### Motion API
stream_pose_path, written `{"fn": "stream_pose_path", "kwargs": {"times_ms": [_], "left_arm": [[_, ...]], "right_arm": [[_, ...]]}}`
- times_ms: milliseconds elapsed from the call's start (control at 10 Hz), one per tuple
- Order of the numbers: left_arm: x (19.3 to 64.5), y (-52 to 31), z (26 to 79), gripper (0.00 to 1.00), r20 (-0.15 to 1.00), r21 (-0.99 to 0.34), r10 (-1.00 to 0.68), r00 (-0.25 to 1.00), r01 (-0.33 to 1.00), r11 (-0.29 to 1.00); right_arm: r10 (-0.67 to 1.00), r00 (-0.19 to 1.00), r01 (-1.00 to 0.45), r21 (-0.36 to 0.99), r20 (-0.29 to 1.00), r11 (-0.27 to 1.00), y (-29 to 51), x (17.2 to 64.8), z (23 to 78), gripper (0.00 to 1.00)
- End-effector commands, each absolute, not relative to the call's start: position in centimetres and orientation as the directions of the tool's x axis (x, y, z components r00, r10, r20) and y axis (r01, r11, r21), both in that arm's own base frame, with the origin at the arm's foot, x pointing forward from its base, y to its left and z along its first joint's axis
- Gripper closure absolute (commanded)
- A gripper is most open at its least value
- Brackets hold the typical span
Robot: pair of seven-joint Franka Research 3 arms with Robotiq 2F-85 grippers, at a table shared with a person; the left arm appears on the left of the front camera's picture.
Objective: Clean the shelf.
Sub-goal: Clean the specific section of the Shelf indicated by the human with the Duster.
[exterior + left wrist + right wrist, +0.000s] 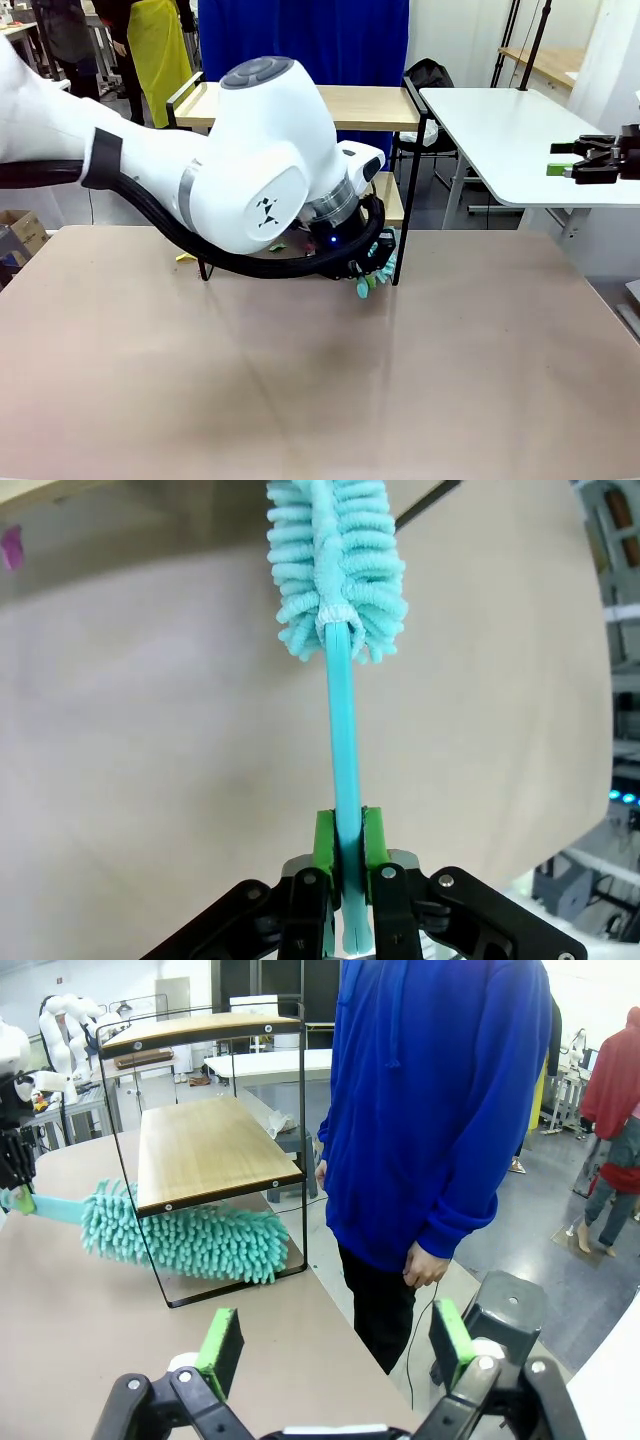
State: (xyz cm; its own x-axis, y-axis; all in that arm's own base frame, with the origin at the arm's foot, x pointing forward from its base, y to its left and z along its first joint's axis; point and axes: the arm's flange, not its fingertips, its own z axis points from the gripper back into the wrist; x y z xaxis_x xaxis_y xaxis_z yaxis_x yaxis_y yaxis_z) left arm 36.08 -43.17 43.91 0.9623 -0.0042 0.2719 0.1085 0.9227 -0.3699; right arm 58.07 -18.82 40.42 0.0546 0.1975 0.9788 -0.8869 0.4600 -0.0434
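Observation:
The shelf (365, 105) stands at the table's far edge; its two wooden boards (215, 1150) sit in a thin black frame. My left gripper (348, 852) is shut on the handle of a teal fluffy duster (335, 570). The duster's head (190, 1240) lies on the table under the lower board, between the shelf's legs. In the front view my left arm hides most of the shelf, and the duster (372, 280) peeks out below the left gripper (368, 262). My right gripper (337, 1345) is open and empty, held high to the right of the shelf (575, 160).
A person in a blue hoodie (440, 1110) stands beside the shelf at the table's far side, hands hanging down. Small scraps, yellow (185, 257) and green (278, 245), lie under the shelf. A white table (510, 125) stands behind at right.

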Motion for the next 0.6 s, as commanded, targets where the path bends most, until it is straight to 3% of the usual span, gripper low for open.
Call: {"fn": "stream_pose_path", "kwargs": {"times_ms": [0, 500], "left_arm": [[36.9, -45.4, 43.3, 0.87, 0.299, -0.371, 0.071, 0.952, 0.047, 0.928], [38.6, -47.4, 40.3, 0.87, 0.308, -0.324, 0.09, 0.947, 0.015, 0.946]], "right_arm": [[0.196, 0.049, -0.887, -0.048, 0.979, 0.46, -18.6, 58.0, 40.7, 0.0], [0.196, 0.049, -0.887, -0.048, 0.979, 0.46, -18.6, 58.0, 40.7, 0.0]]}}
